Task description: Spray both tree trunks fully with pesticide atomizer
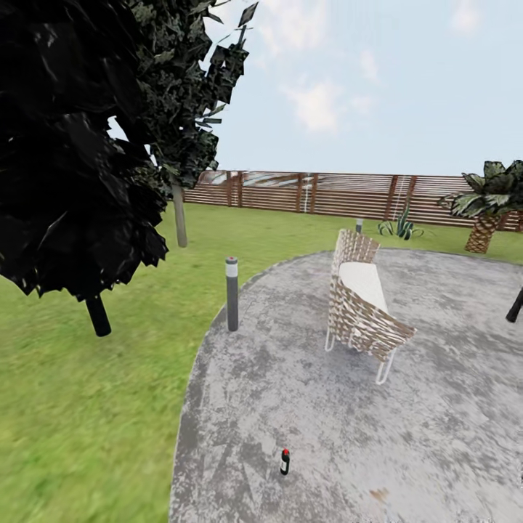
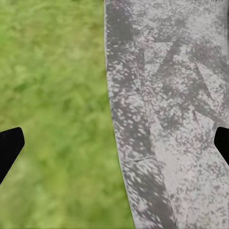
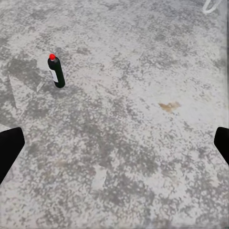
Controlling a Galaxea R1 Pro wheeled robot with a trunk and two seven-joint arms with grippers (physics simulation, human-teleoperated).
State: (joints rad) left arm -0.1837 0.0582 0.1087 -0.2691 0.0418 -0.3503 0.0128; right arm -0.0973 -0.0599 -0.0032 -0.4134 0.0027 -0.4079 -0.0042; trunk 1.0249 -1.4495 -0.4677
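Observation:
The pesticide atomizer (image 1: 285, 461), a tiny dark green bottle with a red top, stands upright on the grey speckled floor (image 1: 407, 436) near its curved left edge. In the right wrist view the atomizer (image 3: 56, 71) stands ahead of and to one side of my right gripper (image 3: 116, 147), which is open and well apart from it. My left gripper (image 2: 116, 147) is open too, hanging over the border between lawn (image 2: 52, 95) and paving (image 2: 171, 95). A pale grey-brown tree trunk (image 1: 179, 214) rises from the lawn far back left, its crown partly hidden by black foliage.
A black-foliaged conifer (image 1: 73, 145) with a thin dark stem (image 1: 97, 314) looms at the left. A grey bollard lamp (image 1: 232, 293) stands at the paving's edge. A woven bench (image 1: 359, 305) sits mid-paving. Slatted fence (image 1: 327, 192) and palm (image 1: 483, 218) lie behind.

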